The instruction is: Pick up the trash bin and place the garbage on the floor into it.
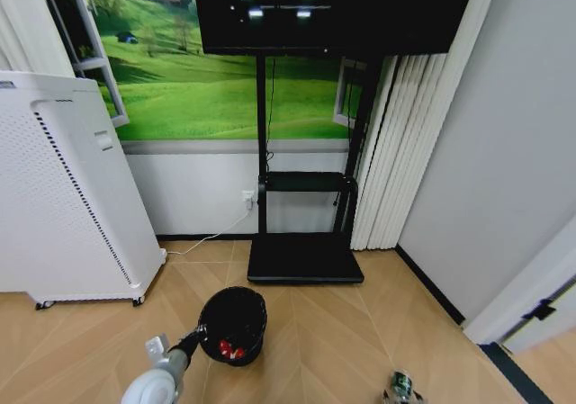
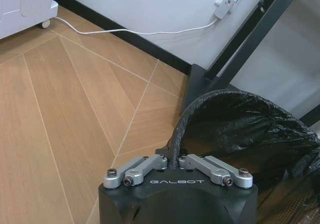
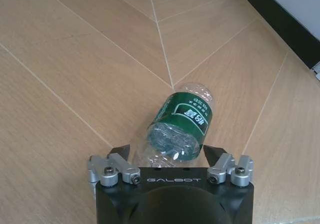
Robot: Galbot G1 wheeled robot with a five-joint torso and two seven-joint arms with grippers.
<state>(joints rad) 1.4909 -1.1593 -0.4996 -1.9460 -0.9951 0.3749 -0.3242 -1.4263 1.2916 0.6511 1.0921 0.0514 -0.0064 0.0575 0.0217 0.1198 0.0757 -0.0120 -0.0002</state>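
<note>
Already 2 red-and-white wrappers [image 1: 229,348] lay inside the trash bin [image 1: 233,325], which my left gripper [image 2: 178,160] held clenched by its near rim. My right gripper [image 3: 170,156] was closing on the last piece, a green-labelled bottle [image 3: 179,129], near right, not yet dropped in.

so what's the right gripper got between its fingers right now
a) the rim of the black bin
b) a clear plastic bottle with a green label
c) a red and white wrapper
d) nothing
b: in the right wrist view the right gripper has a crumpled clear bottle with a green label between its open fingers, still on the wood floor. The bin rim is held by the left gripper.
</note>
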